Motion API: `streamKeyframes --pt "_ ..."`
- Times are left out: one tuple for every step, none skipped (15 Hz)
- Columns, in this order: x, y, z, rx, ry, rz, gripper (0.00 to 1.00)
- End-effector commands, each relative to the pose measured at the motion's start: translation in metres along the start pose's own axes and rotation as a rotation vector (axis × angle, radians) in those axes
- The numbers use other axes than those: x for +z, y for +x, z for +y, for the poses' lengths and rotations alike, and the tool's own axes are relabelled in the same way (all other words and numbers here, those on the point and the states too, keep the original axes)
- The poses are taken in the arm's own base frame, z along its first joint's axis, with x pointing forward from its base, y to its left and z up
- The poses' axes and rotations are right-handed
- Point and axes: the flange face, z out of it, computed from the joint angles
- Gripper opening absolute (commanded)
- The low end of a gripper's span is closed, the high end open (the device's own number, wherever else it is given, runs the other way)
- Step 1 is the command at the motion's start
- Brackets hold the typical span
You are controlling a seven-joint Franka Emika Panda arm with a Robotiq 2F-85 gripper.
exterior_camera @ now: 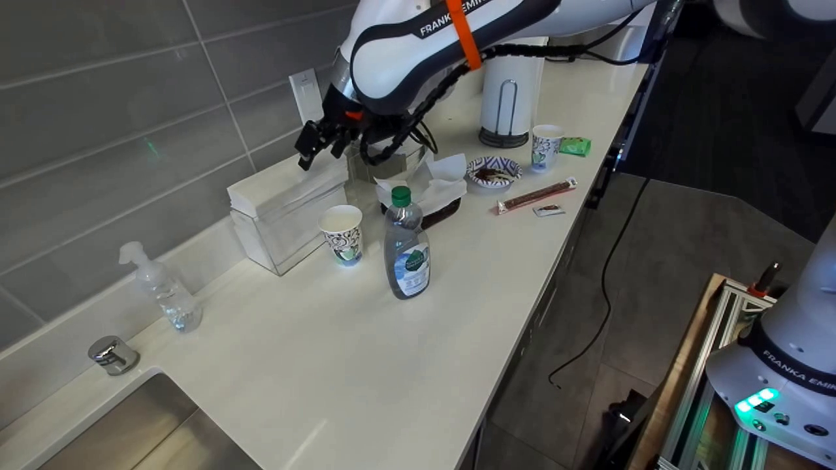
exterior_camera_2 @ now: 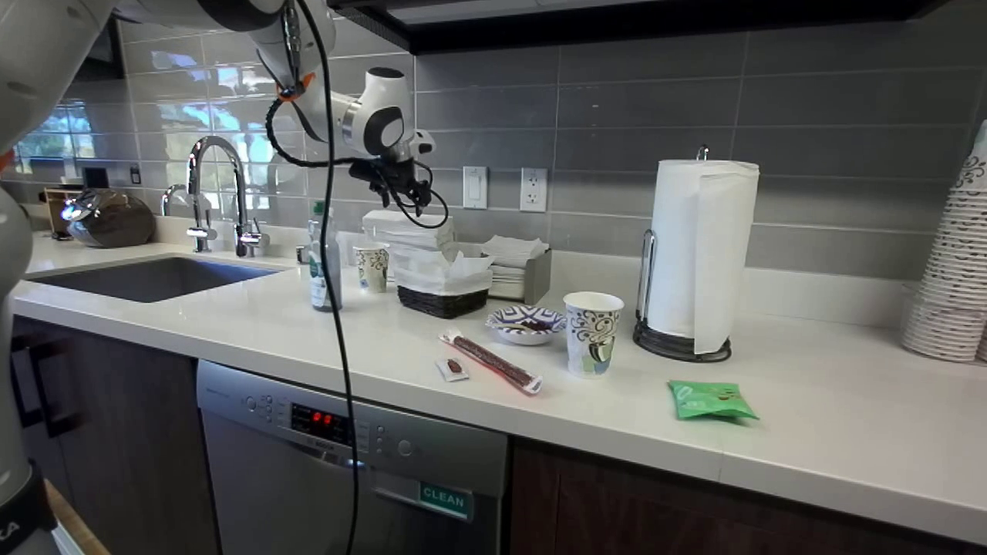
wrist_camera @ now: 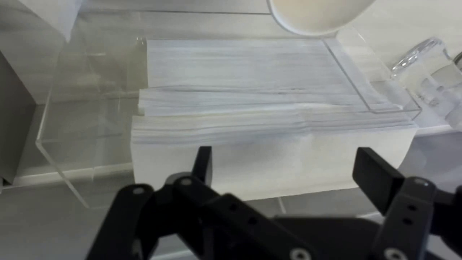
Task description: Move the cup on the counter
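The end effector [wrist_camera: 287, 169] is widely spread, and it hangs above the folded white papers [wrist_camera: 260, 162]. The white cup [exterior_camera: 342, 236] stands upright on the surface [exterior_camera: 366, 372], between the clear holder [exterior_camera: 297, 240] and the soap bottle [exterior_camera: 406, 251]. A second cup [exterior_camera_2: 592, 335] stands near the paper towel roll [exterior_camera_2: 694, 254].

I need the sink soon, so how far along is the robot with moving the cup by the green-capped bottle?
Done: no move I can confirm; the cup stands upright on the counter beside the green-capped bottle.
In hand: no grasp; the hand hangs open above the white paper stack.
Left: probably the whole job: reaching the cup, gripping it, moving it and letting go.
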Motion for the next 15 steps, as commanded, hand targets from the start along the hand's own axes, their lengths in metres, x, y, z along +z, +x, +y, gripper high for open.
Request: streamKeyframes --pt "-0.031 -0.039 -0.012 0.027 -0.002 0.044 0.99" --pt "-0.04 -0.045 -0.013 0.07 0.003 0.07 1.0" --pt "-0.05 -0.052 -0.009 0.14 -0.014 0.088 1.0" --pt "-0.061 -0.059 -0.003 0.202 -0.037 0.097 1.0" --pt "-0.074 -0.067 0.005 0.243 -0.065 0.108 1.0" --pt "-0.085 -0.076 0.015 0.287 -0.089 0.116 1.0" --pt "-0.099 -0.085 0.022 0.338 -0.106 0.125 1.0" --pt "-0.113 -0.096 0.031 0.393 -0.126 0.117 1.0" --pt "-0.128 -0.109 0.039 0.447 -0.14 0.088 1.0" --pt "-0.142 -0.121 0.043 0.497 -0.134 0.058 1.0" --pt "-0.156 -0.131 0.038 0.508 -0.089 -0.002 1.0" --pt "-0.17 -0.142 0.038 0.529 -0.049 -0.046 1.0" --pt "-0.187 -0.15 0.037 0.548 -0.019 -0.1 1.0" --pt "-0.199 -0.163 0.036 0.567 0.006 -0.153 1.0" --pt "-0.213 -0.175 0.036 0.602 0.005 -0.211 1.0"
